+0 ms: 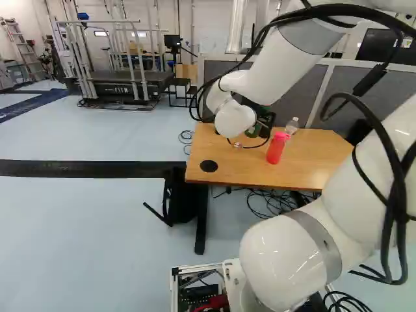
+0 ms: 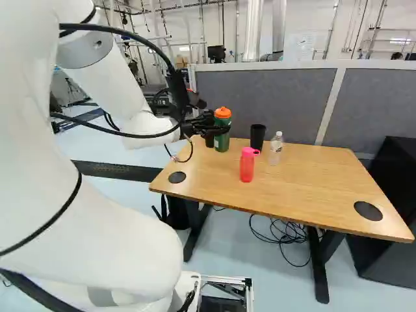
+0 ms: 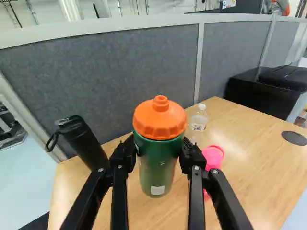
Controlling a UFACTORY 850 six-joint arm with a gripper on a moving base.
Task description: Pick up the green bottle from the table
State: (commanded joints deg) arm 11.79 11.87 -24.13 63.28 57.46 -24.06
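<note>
In the right base view my gripper (image 2: 207, 122) reaches in from the arm's side to the green bottle (image 2: 221, 136), which has an orange lid and stands upright over the table (image 2: 305, 185). The wrist view has the gripper (image 3: 157, 149) with a finger against each side of the green bottle (image 3: 157, 165), just below its orange lid; it is shut on the bottle. Whether the bottle's base touches the table I cannot tell. At the left base view's table, the arm's wrist partly hides the bottle.
A pink bottle (image 2: 247, 165), a clear bottle (image 2: 275, 148) and a black cup (image 2: 258, 136) stand on the table beyond the green bottle. A black flask (image 3: 82, 141) is on the gripper's other side. Grey partitions (image 2: 260, 101) rise behind the table; a black cabinet (image 2: 393, 214) stands beside it.
</note>
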